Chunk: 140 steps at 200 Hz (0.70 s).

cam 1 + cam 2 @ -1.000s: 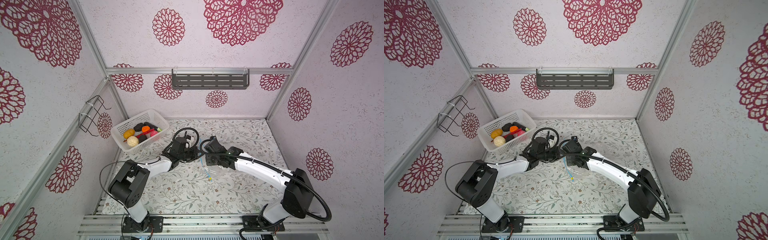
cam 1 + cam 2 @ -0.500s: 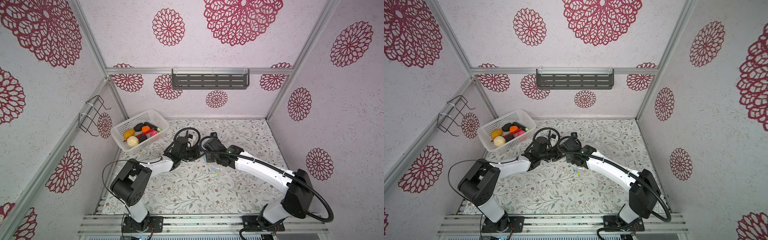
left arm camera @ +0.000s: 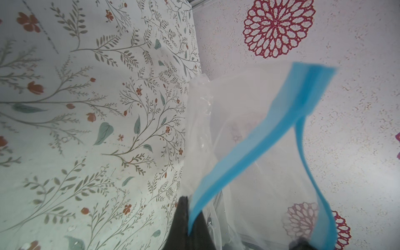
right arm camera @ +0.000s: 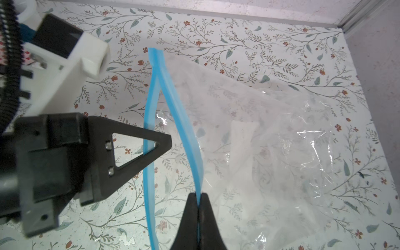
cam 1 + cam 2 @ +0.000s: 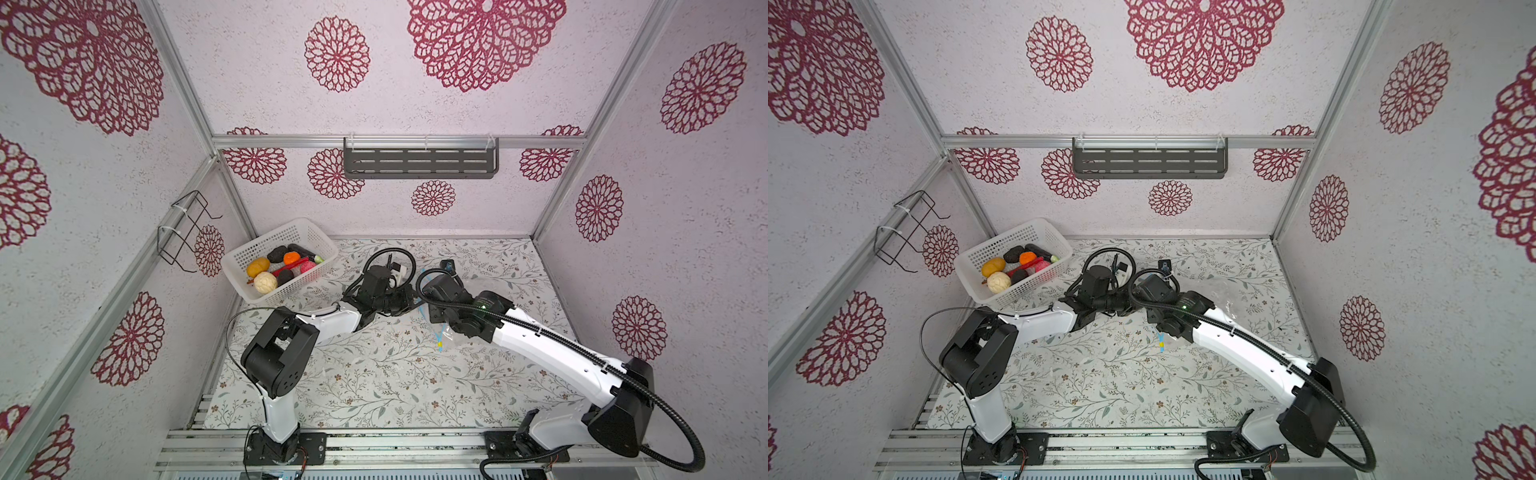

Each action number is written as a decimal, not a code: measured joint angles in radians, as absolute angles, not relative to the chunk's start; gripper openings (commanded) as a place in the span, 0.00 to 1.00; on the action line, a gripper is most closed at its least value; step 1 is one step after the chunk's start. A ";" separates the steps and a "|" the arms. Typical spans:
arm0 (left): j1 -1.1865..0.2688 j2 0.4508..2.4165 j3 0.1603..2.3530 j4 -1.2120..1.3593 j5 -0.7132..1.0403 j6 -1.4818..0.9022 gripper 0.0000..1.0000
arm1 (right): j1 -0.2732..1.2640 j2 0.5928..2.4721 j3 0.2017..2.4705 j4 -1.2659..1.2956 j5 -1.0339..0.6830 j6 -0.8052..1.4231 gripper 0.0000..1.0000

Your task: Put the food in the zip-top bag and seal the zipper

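Zip-top bag (image 4: 270, 134) of clear, crinkled plastic held up by its mouth above the flower-printed table (image 5: 374, 374), near its middle and partly hidden under the right arm in both top views. Its zipper (image 4: 184, 129), a light blue strip, runs roughly from twelve o'clock to six o'clock above the table, with a small yellow slider tab (image 5: 440, 344) at the six o'clock end. The two lips of the strip are parted into a narrow, leaf-shaped gap. The left gripper (image 4: 161, 144) has its fingers closed on the lip at the nine o'clock side. The right gripper (image 4: 198, 203) has its fingers pinched tight on the lip at the three o'clock side, so each arm holds one edge of the mouth and the bag's body trails away toward three o'clock. The food (image 5: 282, 268), a heap of small toy pieces, sits in a white perforated basket (image 5: 291, 286) at about ten o'clock from the fingers, well apart from the zip-top bag; none of it is in the bag. The left arm is the nearer one to the basket. By this reading, the mouth needs pulling wider along the nine-to-three line, and the left fingers would have to let go of their lip before fetching a piece.
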<state>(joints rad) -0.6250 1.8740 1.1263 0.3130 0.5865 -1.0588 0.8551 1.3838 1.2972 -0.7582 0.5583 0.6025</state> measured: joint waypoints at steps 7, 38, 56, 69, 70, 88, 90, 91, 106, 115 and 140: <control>-0.630 1.890 1.144 0.311 0.589 -1.059 0.00 | 0.849 1.370 1.291 -0.765 0.565 0.603 0.00; -0.647 1.974 1.205 0.309 0.598 -1.059 0.00 | 0.810 1.326 1.246 -0.785 0.573 0.603 0.00; -0.650 2.016 1.211 0.308 0.601 -1.059 0.00 | 0.780 1.315 1.213 -0.786 0.566 0.602 0.00; -0.651 2.043 1.211 0.308 0.612 -1.059 0.00 | 0.759 1.314 1.191 -0.785 0.552 0.602 0.00; -0.651 2.045 1.211 0.308 0.613 -1.059 0.00 | 0.759 1.314 1.190 -0.784 0.551 0.602 0.00; -0.649 2.085 1.211 0.313 0.631 -1.060 0.00 | 0.738 1.314 1.168 -0.782 0.529 0.601 0.00; -0.649 2.090 1.211 0.313 0.632 -1.061 0.00 | 0.736 1.314 1.166 -0.782 0.524 0.601 0.00; -0.649 2.091 1.211 0.313 0.633 -1.061 0.00 | 0.735 1.314 1.166 -0.782 0.522 0.601 0.00; -0.647 2.125 1.211 0.318 0.646 -1.064 0.00 | 0.724 1.317 1.161 -0.771 0.500 0.601 0.00; -0.647 2.142 1.211 0.319 0.651 -1.065 0.00 | 0.718 1.320 1.158 -0.760 0.483 0.600 0.00; -0.641 2.160 1.211 0.319 0.661 -1.067 0.00 | 0.697 1.338 1.141 -0.716 0.417 0.595 0.00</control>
<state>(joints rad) -0.6411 2.1601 1.2110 0.3195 0.6609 -1.0668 0.6971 1.3376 1.1408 -0.7158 0.4168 0.5949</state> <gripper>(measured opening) 0.047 0.056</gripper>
